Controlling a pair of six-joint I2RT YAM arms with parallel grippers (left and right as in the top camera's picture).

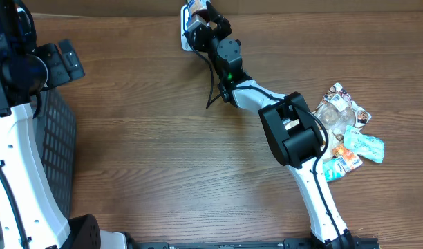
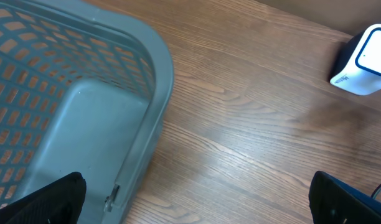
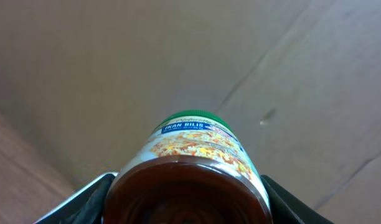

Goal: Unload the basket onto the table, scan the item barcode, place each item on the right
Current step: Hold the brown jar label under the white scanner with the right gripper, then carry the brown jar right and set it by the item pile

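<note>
A jar (image 3: pixel 192 163) with dark brown contents, a green lid and a blue-and-yellow label fills the right wrist view, seen bottom-first. My right gripper (image 3: pixel 187 202) is shut on it, one finger on each side of its base. From overhead, that gripper (image 1: pixel 202 22) holds the jar (image 1: pixel 195 7) at the table's far edge, right over the white barcode scanner (image 1: pixel 184 36). The scanner (image 2: pixel 365 59) also shows at the top right of the left wrist view. My left gripper (image 2: pixel 193 202) is open and empty, hovering by the basket's edge.
A grey plastic basket (image 2: pixel 158 78) stands at the left of the table, partly under the left arm (image 1: pixel 18 138). A pile of snack packets (image 1: pixel 346 131) lies at the right side, beside the right arm's elbow.
</note>
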